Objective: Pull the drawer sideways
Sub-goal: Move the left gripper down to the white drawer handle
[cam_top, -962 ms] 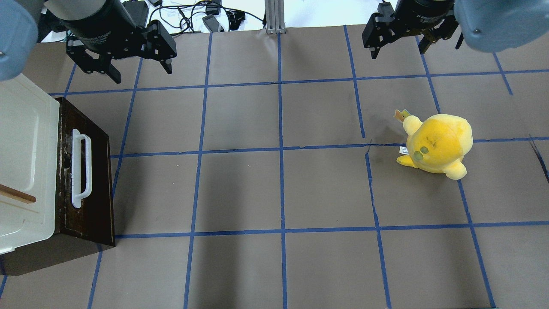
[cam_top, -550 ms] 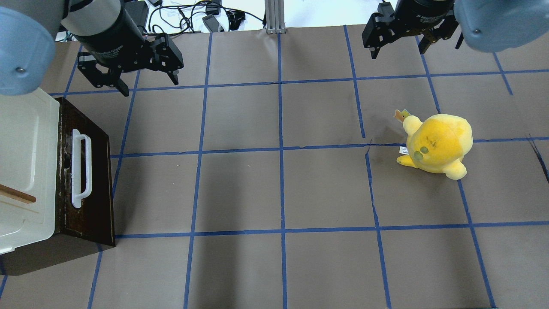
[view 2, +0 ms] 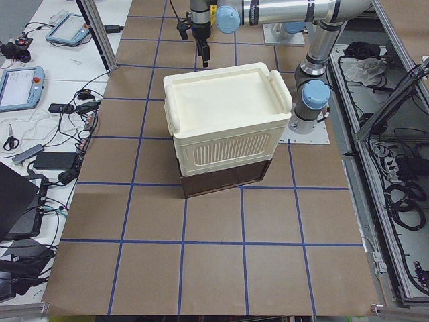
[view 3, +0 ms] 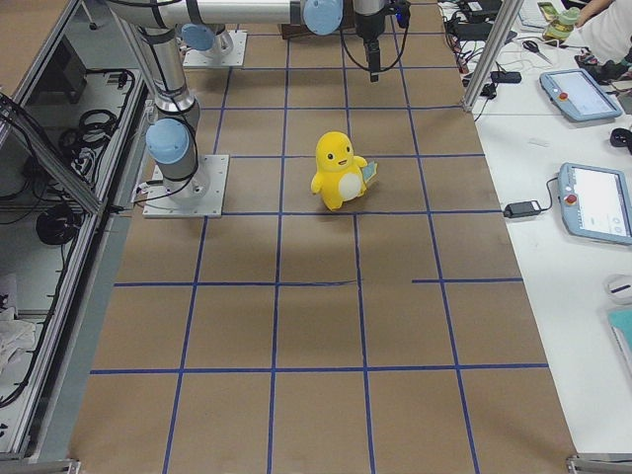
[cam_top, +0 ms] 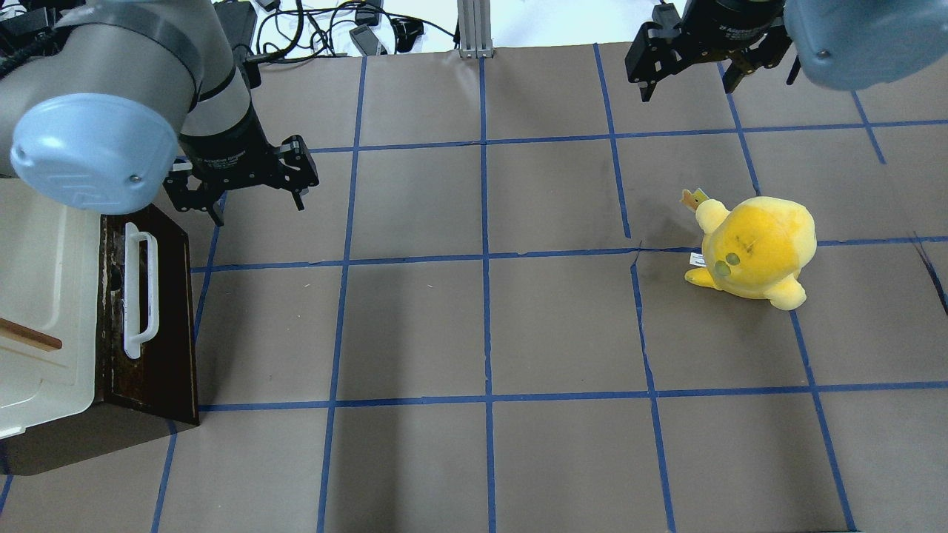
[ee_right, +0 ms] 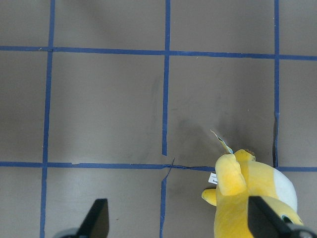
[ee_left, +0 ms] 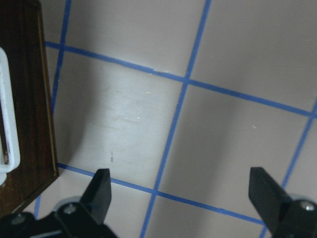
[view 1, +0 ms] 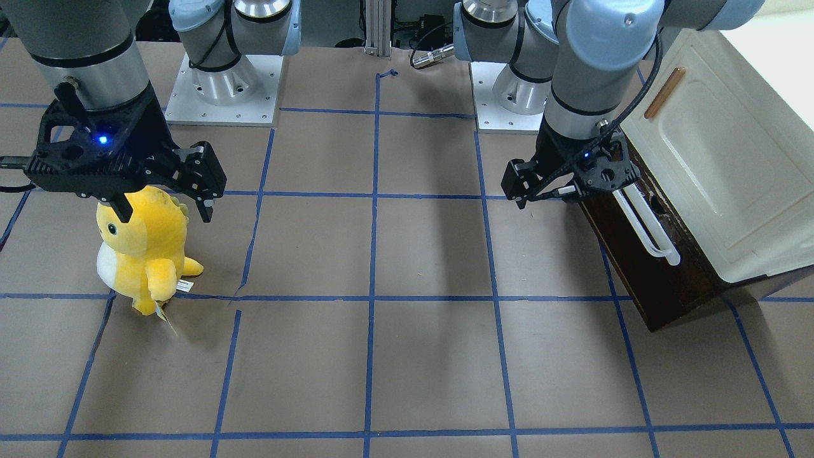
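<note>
Drawer (cam_top: 159,311): dark brown wood front, long white bar handle (cam_top: 141,292), sits shut under the cream cabinet (cam_top: 44,296) at the table's left end. Left gripper (cam_top: 258,213) has its jaws spread, empty, just beside the drawer's far corner. Right gripper (cam_top: 686,92) has its jaws spread, empty, near the yellow plush (cam_top: 755,255).

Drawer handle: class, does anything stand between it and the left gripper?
Nothing visible does. The open left gripper hangs near the far end of the handle on the drawer, over bare table; the plush sits far off on the right.
</note>
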`<state>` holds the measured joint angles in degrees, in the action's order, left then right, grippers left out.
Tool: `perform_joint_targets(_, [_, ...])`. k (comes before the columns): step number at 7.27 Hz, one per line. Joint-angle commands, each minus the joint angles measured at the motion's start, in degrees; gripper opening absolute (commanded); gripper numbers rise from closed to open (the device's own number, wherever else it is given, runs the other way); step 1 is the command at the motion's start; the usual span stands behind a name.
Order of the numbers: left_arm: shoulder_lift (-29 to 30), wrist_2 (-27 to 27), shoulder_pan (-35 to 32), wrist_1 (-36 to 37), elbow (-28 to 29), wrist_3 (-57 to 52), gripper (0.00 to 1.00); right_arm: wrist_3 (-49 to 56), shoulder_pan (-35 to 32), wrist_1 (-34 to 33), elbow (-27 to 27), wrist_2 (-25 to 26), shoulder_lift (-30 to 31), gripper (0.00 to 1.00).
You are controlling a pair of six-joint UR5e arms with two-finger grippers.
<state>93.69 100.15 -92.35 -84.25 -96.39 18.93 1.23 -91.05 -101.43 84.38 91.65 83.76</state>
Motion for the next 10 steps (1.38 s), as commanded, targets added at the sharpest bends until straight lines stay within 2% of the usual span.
perform_joint_targets(1, [3.9, 9.8, 0.0, -0.7, -3.5, 1.6, 1.00, 0.0, 0.0, 0.0, 0.0, -0.1, 0.0, 1.00])
perform_joint_targets(3, [5.6, 18.4, -0.5, -3.6, -7.2, 10.0, 1.00, 0.0, 0.0, 0.0, 0.0, 0.0, 0.0, 1.00])
perform_joint_targets(5, [8.9, 28.4, -0.5, -5.2, -8.1, 10.4, 1.00, 0.0, 0.0, 0.0, 0.0, 0.0, 0.0, 1.00])
perform_joint_targets(7, [11.8, 33.7, 0.4, -5.2, -8.9, 10.8, 1.00, 0.0, 0.0, 0.0, 0.0, 0.0, 0.0, 1.00])
perform_joint_targets(10, [14.8, 34.2, 3.0, -4.9, -8.4, 10.6, 1.00, 0.0, 0.0, 0.0, 0.0, 0.0, 0.0, 1.00])
